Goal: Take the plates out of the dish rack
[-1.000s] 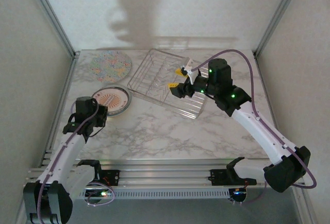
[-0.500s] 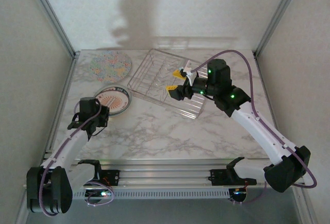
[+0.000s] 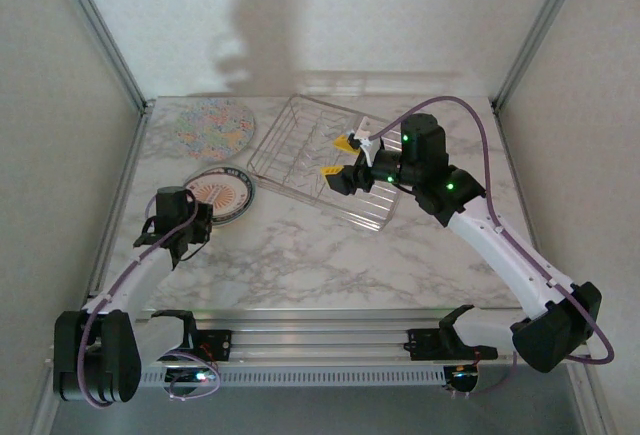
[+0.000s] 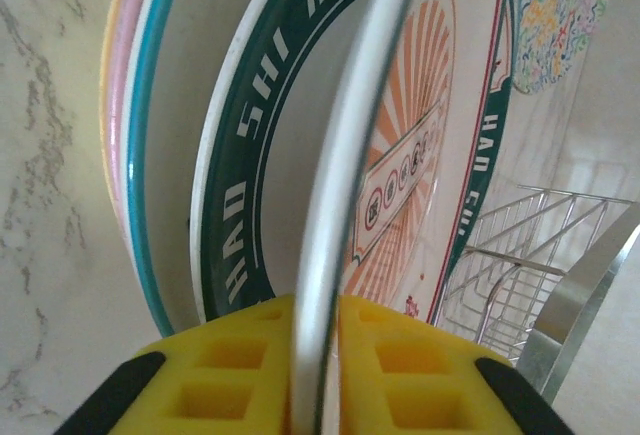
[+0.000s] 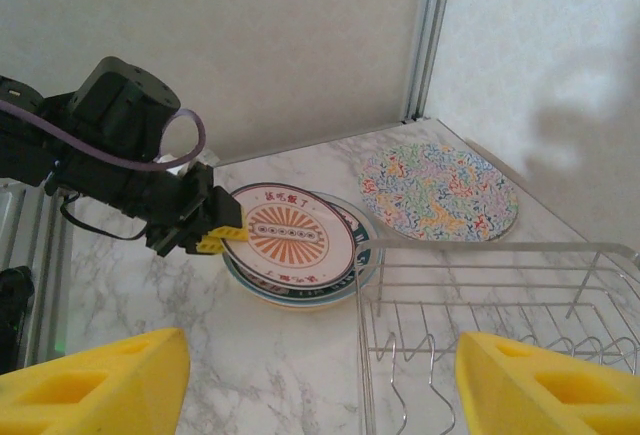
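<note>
The left gripper (image 4: 318, 355) is clamping its yellow pads on the near rim of the sunburst plate (image 4: 420, 155). That plate is resting on other plates (image 4: 150, 155) on the table (image 3: 330, 255), left of the dish rack (image 3: 318, 155). The right gripper (image 3: 342, 158) is hovering over the rack, jaws wide apart and holding nothing. The right wrist view is adding the patterned plate (image 5: 440, 193) lying flat beyond.

plates (image 3: 222, 193) left of dish rack (image 3: 297, 151)

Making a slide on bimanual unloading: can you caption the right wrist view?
Left gripper grips the sunburst plate rim atop the stack, beside the patterned plate; wire dish rack in front.
</note>
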Robot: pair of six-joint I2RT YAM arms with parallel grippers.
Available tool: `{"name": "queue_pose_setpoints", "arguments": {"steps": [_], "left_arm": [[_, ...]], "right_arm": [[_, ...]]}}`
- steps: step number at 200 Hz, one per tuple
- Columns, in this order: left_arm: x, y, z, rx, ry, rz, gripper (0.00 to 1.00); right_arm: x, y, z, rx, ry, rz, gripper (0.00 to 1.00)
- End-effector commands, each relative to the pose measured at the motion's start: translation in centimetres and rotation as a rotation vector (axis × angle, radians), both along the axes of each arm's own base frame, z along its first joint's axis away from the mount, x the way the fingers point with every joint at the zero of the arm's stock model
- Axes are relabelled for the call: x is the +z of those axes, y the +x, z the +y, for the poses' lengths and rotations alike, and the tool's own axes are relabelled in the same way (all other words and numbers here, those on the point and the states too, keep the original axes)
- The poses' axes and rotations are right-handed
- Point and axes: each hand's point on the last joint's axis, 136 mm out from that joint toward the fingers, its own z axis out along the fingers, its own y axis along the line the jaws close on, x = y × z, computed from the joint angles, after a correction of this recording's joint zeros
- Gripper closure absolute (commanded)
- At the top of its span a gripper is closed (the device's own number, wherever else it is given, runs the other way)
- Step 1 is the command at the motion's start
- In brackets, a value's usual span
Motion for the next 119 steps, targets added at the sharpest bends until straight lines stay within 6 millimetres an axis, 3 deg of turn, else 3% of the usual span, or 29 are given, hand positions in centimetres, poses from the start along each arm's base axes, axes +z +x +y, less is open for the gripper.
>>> {"name": "queue_pose_setpoints", "arguments": {"steps": [1, 72, 94, 119], "left_arm": [[-0.1, 0.0, 0.1, 0.008, -0.010, 0.011, 0.78], [0.2, -0.6, 0.1, -0.004, -0.005, 0.070, 0.65], [0.4, -0.9, 0.1, 0.001, -0.004, 0.082, 0.55], [0.3, -1.4, 0.4, 0.017, 0.005, 0.095, 0.52]], "right_arm": [[1.1, -0.3, 0.4, 0.011, 0.013, -0.003, 0.28], [1.3, 0.1, 0.6, 0.010, 0.015, -0.002, 0.28], [1.4, 0.0, 0.7, 0.013, 0.017, 0.001, 0.28], [1.3, 0.1, 0.7, 0.009, 0.019, 0.004, 0.28]]}}
